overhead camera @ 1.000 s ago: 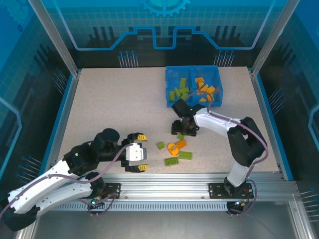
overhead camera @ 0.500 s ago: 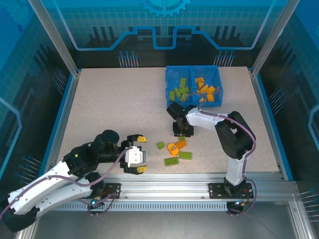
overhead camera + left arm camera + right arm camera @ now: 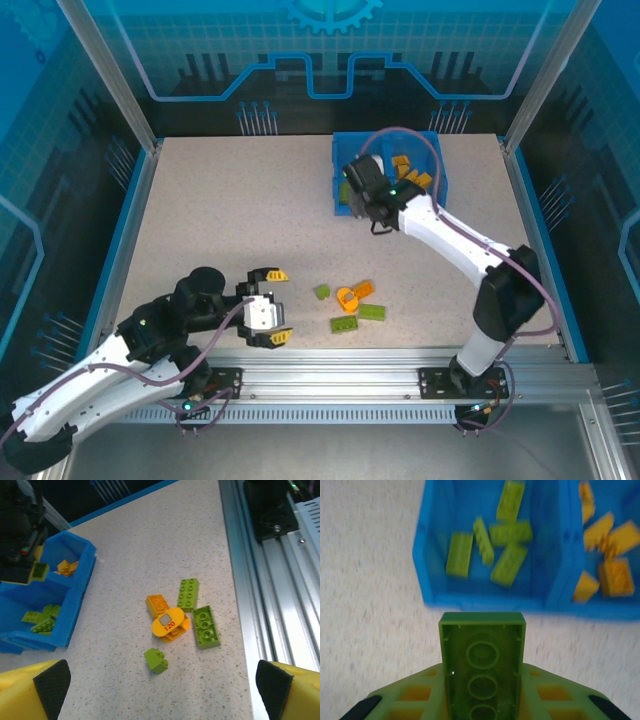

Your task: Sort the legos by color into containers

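Jaws on the right arm are clamped tight on a lime green brick [image 3: 482, 672]. The right wrist view shows it hollow underside up, long edge pointing at the blue bin [image 3: 485, 602]. From the top camera that arm reaches far out, its wrist hanging at the near left corner of the bin [image 3: 420, 135]. I can't tell whether the brick has cleared the near wall. The left wrist view picks up the same held brick [image 3: 39, 571] high against the bin [image 3: 75, 600].

Inside, it's tidy: green bricks [image 3: 505, 535] in the left compartment, orange bricks [image 3: 607, 540] in the right one, centre wall between them.

Over on the left arm, jaws are spread as wide as they go with nothing between them, hovering high near the front edge of the counter [image 3: 230, 210], aimed at the loose pile.

That pile sits mid-counter, well apart from the bin. It has a small green cube [image 3: 156, 660] and a curved orange piece [image 3: 168, 623] with a sticker, lying on an orange brick [image 3: 157, 602]. Two flat green bricks make up the rest, one [image 3: 188, 594] beside the orange pair, one [image 3: 206, 626] closer to the rail.
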Motion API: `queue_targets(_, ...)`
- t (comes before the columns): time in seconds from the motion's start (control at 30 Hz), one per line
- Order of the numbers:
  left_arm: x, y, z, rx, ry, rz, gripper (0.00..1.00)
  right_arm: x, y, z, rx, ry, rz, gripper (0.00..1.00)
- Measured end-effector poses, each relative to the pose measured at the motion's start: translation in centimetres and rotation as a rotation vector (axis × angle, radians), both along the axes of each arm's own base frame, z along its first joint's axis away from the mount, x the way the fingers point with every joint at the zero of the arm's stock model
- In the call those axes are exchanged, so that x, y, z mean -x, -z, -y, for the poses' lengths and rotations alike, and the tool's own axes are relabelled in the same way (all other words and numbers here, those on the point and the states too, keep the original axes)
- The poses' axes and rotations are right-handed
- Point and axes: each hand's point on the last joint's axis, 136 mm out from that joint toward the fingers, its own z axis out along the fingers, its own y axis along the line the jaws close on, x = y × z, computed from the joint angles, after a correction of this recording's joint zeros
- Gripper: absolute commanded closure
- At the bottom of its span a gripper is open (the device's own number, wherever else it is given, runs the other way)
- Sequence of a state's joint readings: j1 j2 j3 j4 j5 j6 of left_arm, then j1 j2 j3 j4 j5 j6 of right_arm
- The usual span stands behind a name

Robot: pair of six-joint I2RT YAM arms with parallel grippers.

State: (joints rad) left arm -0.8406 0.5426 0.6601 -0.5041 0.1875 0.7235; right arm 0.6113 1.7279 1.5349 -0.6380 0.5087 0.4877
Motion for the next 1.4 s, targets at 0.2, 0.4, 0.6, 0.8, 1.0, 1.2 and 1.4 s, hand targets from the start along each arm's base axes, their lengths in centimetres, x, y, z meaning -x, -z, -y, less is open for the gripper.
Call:
queue_targets(0.2, -1.8, 0.0, -0.2, 0.037, -0.108, -0.046, 0.01, -11.1, 1.5, 1.0, 0.073, 0.043, 0.040, 0.70)
queue_targets(0.4, -3.1, 0.8, -0.2, 0.026, -0.169, -0.096, 0.01, -18.8, 6.0, 1.9, 0.081, 0.071, 0.008, 0.65)
queue_targets(0.6, -3.5, 1.0, -0.3, 0.031, -0.194, -0.118, 0.01, -19.6, 8.7, 0.9, 0.049, 0.027, -0.051, 0.47)
queue_targets(0.8, -3.9, 1.4, -0.2, 0.028, -0.215, -0.148, 0.01, -19.0, 7.2, 0.6, 0.027, 0.006, -0.058, 0.47)
queue_targets(1.0, -6.1, 2.0, -0.7, 0.038, -0.356, -0.242, 0.01, -14.2, 0.9, 1.0, -0.010, -0.036, -0.065, 0.44)
queue_targets(1.2, -9.0, -0.9, -0.5, 0.164, -0.555, -0.382, 0.01, -4.2, -9.1, 0.6, -0.160, -0.204, -0.010, 0.26)
queue_targets(1.4, -11.8, -0.3, 0.1, 0.329, -0.836, -0.672, 0.01, 8.0, -10.8, 1.2, -0.341, -0.384, -0.052, 0.11)
